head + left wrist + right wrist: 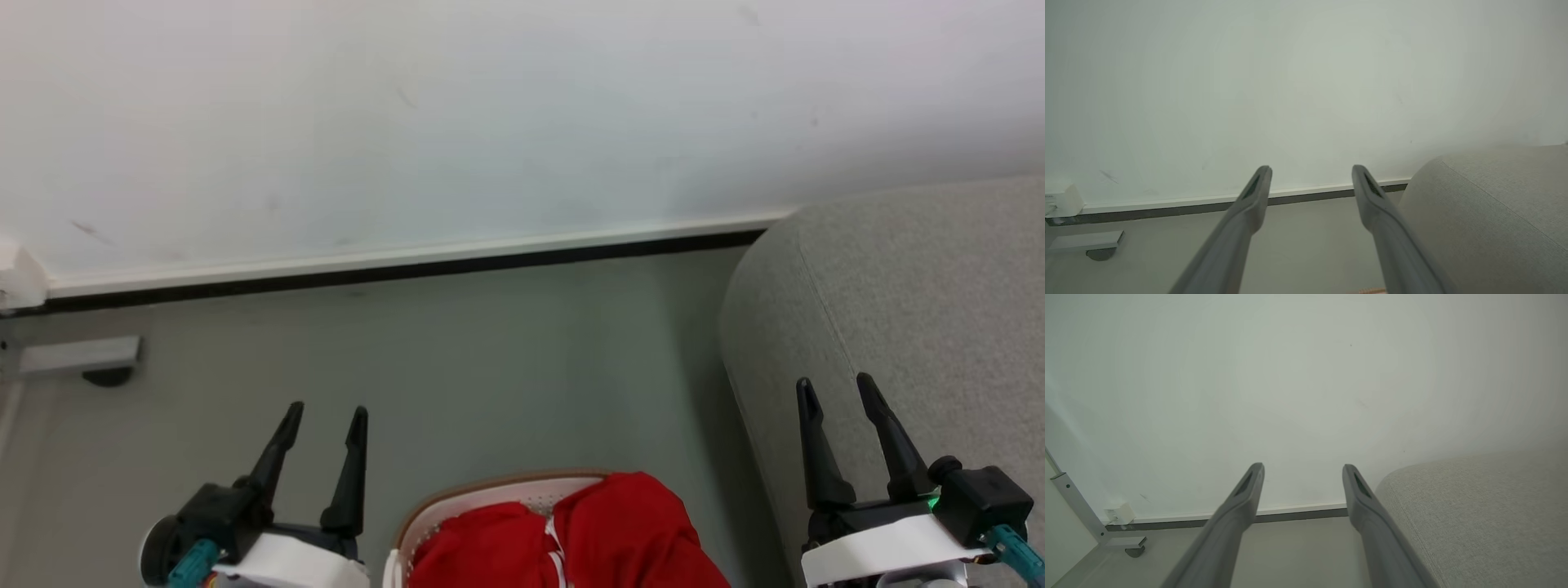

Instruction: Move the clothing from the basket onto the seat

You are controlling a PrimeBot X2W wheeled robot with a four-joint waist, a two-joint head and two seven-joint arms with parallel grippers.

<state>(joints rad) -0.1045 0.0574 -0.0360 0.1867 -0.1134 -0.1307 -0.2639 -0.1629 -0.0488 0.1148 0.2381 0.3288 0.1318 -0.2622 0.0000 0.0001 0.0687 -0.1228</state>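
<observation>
You see the white wall (408,98) far ahead of both pairs of fingertips. Below it, the grey floor (490,351) lies ahead of the fingers and between the two grippers. The light grey sofa (922,286) stands on the right. In the right wrist view its rounded edge is just to the right of that gripper's fingers, and in the head view those fingers show against its fabric. A stitched seam runs over it.

The white laundry basket (490,487) with its tan rim stands on the floor between your two grippers. It is behind the fingertips, about level with the finger bases, and the bottom edge of the head view cuts it. The clothing (629,523), bright red with a little white trim, is inside the basket and heaps above the rim. The higher heap is on the right gripper's side. No finger touches it.

The left gripper (327,408) has its two fingers spread, with nothing between them. The right gripper (833,380) is spread the same way and also holds nothing.

A skirting board (408,261) with a dark line under it runs along the foot of the wall, ahead of the fingertips. To the left of the left gripper's fingers, a metal foot (82,355) with a caster rests on the floor. Beyond it, a small white box (16,278) sits at the wall.
</observation>
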